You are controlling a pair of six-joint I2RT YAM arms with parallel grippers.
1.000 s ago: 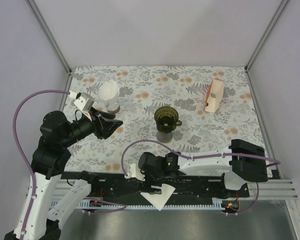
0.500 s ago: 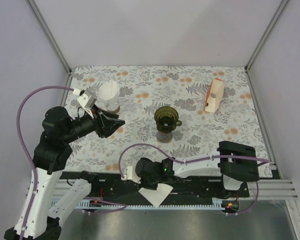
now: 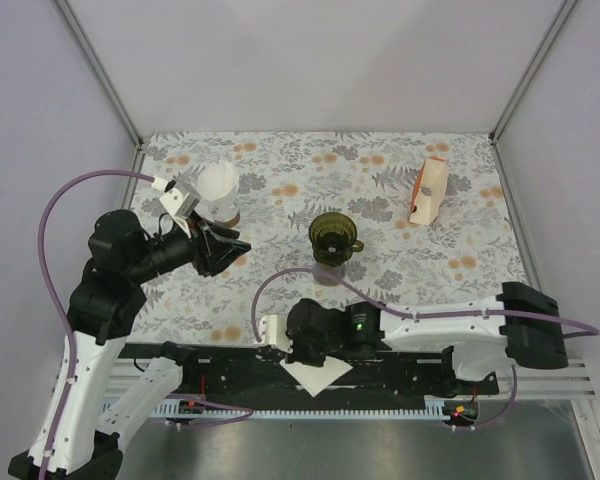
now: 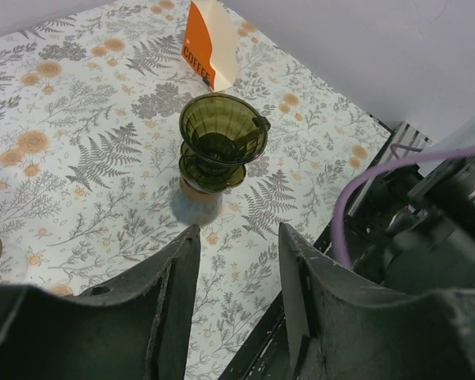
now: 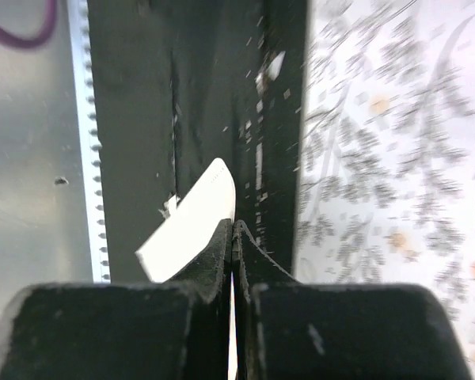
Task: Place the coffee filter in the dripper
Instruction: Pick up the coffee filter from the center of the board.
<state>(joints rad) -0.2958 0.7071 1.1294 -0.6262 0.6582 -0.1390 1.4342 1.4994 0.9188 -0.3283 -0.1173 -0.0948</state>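
The dripper (image 3: 332,236), dark olive green with a small side handle, stands mid-table on a clear glass vessel; the left wrist view shows the dripper (image 4: 220,138) empty. The coffee filter (image 3: 318,375), a flat white paper fan, hangs over the black rail at the table's near edge. My right gripper (image 3: 302,358) is shut on the filter's edge. In the right wrist view the filter (image 5: 191,226) sticks out left of the closed jaws of the right gripper (image 5: 234,229). My left gripper (image 3: 238,245) hovers open and empty left of the dripper, and the left gripper (image 4: 237,233) points toward it.
A glass jar (image 3: 220,195) holding a white paper cone stands at the back left, close behind my left gripper. An orange and pale packet (image 3: 427,190) leans at the back right, and the packet (image 4: 210,43) sits beyond the dripper. The black rail (image 3: 410,368) lines the near edge.
My right gripper has shut on the filter, and it has risen a little. The filter has shifted slightly. My left gripper has narrowed a little.
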